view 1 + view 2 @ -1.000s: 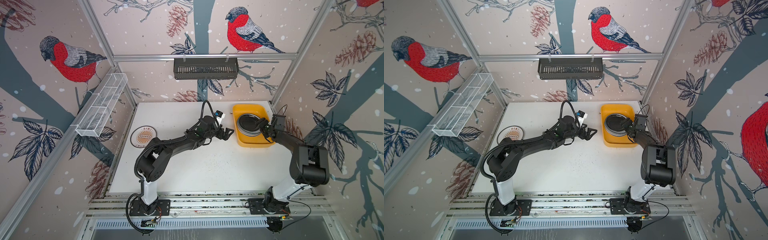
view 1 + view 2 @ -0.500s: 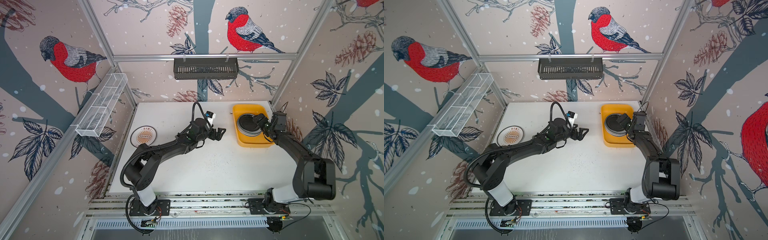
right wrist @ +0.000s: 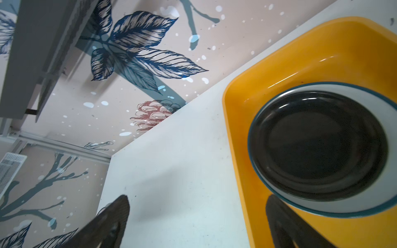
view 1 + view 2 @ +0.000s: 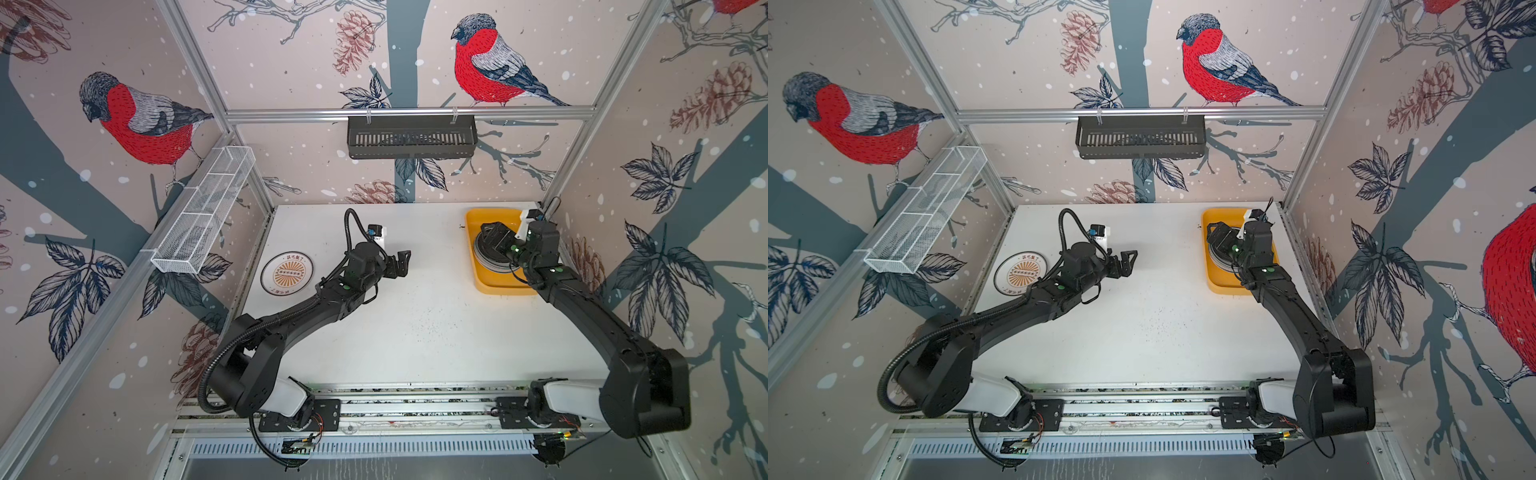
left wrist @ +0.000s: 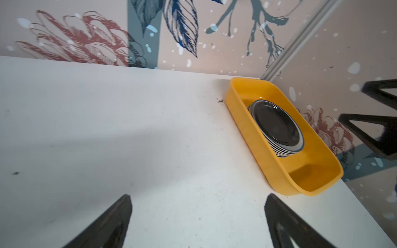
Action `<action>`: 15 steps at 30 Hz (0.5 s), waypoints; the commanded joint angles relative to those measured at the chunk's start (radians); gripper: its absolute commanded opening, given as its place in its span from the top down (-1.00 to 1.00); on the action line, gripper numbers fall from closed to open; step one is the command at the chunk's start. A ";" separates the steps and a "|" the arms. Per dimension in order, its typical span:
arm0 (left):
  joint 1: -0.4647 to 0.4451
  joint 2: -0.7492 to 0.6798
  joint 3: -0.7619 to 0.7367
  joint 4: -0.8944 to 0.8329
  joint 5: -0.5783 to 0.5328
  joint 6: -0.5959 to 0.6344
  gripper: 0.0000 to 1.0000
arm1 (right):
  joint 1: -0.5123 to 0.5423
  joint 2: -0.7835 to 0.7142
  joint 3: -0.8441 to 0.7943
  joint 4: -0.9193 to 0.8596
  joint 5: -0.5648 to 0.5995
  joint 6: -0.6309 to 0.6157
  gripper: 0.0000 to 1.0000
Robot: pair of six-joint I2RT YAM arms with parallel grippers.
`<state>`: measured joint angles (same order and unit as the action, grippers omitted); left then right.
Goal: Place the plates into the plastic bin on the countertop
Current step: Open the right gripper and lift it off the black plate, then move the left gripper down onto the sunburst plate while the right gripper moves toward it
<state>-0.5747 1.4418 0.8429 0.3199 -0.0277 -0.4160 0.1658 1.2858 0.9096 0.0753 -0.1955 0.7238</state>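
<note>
A stack of plates (image 4: 484, 261) topped by a small all-black plate (image 3: 318, 146) sits in the yellow plastic bin (image 4: 490, 287) at the back right of the white countertop (image 4: 415, 328). The stack and bin (image 5: 257, 139) also show in the left wrist view. My right gripper (image 4: 493, 241) hovers open over the stack's left side, one finger above the bin floor, the other above the countertop (image 3: 171, 171). One plate with an orange sunburst centre (image 4: 286, 273) lies alone at the left. My left gripper (image 4: 401, 262) is open and empty, mid-table between that plate and the bin.
A black slotted basket (image 4: 411, 137) hangs on the back rail. A white wire rack (image 4: 203, 216) is fixed to the left frame. The bin stands close to the right wall and the corner post (image 4: 552, 199).
My left gripper has drawn back leftward, away from the bin. The right gripper has opened wider and shifted left over the stack.
</note>
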 commanded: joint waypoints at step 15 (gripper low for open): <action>0.275 -0.161 -0.123 -0.252 -0.218 -0.137 -0.93 | 0.284 0.128 0.080 0.161 -0.130 -0.122 -0.99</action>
<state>-0.3363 1.2991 0.7395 0.1169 -0.1978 -0.5201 0.4240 1.3933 0.9646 0.1829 -0.2928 0.6361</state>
